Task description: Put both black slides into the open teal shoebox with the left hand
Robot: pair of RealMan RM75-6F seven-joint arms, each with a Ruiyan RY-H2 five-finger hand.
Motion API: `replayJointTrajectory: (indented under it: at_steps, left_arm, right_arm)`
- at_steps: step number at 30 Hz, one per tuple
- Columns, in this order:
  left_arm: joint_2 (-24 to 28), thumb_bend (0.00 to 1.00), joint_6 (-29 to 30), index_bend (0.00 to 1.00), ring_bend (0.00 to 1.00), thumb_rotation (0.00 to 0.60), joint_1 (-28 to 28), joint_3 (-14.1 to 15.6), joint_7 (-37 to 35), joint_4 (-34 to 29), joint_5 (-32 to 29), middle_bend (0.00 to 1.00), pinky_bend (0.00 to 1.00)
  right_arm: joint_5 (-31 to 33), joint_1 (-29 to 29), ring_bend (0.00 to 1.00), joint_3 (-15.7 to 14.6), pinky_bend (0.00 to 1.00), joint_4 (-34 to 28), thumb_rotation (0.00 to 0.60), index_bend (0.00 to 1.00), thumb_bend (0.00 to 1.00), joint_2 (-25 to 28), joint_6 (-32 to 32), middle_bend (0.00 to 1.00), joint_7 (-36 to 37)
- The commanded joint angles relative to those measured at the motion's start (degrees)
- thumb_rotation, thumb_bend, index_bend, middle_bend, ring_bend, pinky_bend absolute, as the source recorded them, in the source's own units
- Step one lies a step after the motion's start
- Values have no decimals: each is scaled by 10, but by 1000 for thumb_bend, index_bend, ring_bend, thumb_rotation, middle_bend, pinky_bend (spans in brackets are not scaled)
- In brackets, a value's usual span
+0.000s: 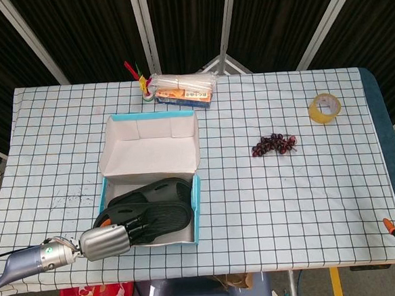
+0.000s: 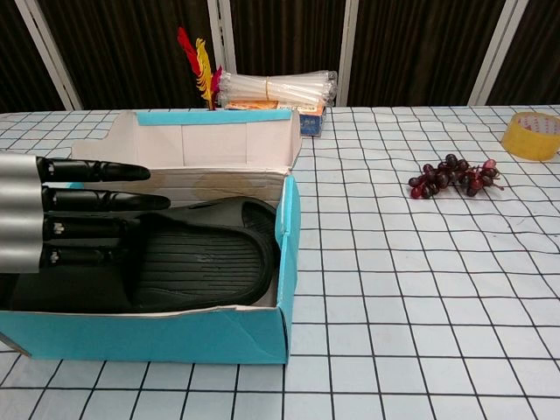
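From the head camera, the left hand (image 1: 109,240) is lying over the near end of the slides (image 1: 151,207) inside the teal shoebox (image 1: 197,209) — their long axis running left to right, directly under the fingers. From the chest camera, fingers (image 2: 96,201) are stretching flat across a ribbed sole (image 2: 206,262); whether they are gripping cannot be told, and the second slide is mostly hidden. The right hand is partly in view at the right edge of the head view.

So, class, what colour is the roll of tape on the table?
Yellow; the roll of tape shows best in the head view.
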Motion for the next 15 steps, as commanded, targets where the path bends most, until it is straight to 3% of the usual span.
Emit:
replayJointTrajectory:
  at_steps: [1, 15]
  left_arm:
    - [-12, 365, -7, 467, 20, 600, -4, -1, -13, 6, -18, 401, 142]
    - [-77, 364, -37, 469, 20, 600, -29, 17, -38, 55, -45, 396, 161]
  right_arm:
    - [1, 1, 186, 0, 127, 0, 600, 31, 307, 0, -2, 113, -2]
    - [7, 6, 186, 1, 127, 1, 600, 31, 307, -4, -13, 113, -10]
